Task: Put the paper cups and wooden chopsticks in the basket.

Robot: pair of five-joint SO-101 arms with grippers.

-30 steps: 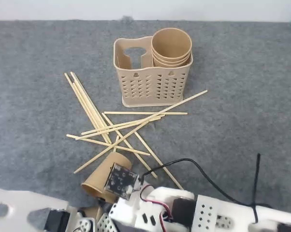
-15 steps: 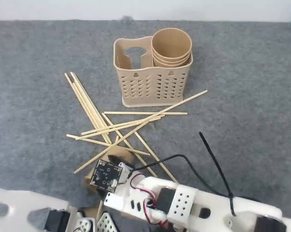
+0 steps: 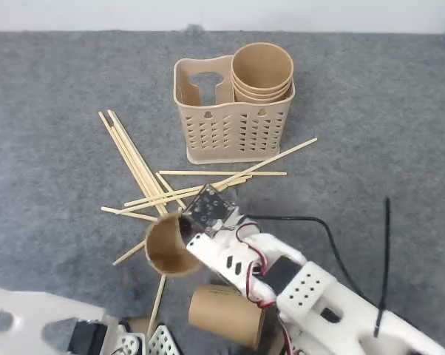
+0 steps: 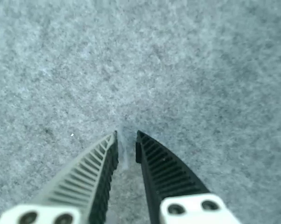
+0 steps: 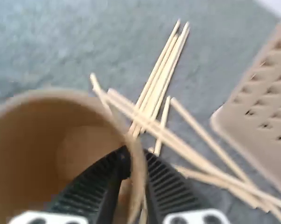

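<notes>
My right gripper (image 3: 184,238) is shut on the rim of a brown paper cup (image 3: 165,244), held up above the scattered wooden chopsticks (image 3: 178,194). The right wrist view shows the gripper (image 5: 131,163) pinching the wall of that cup (image 5: 47,154), with chopsticks (image 5: 164,79) and the basket (image 5: 264,107) beyond. A second paper cup (image 3: 226,316) lies on its side near the front edge. The beige basket (image 3: 233,129) stands at the back and holds stacked cups (image 3: 262,70) in one compartment. My left gripper (image 4: 125,142) points at bare grey carpet, its jaws nearly together with nothing between them.
Grey carpet (image 3: 385,148) covers the table, with free room to the right and left of the basket. A black cable (image 3: 387,251) arcs over the right arm. The left arm's white link shows at the front left corner.
The right arm has lifted the cup off the carpet and carried it forward toward the chopsticks and basket. A second cup lying on its side has come into sight beneath the arm.
</notes>
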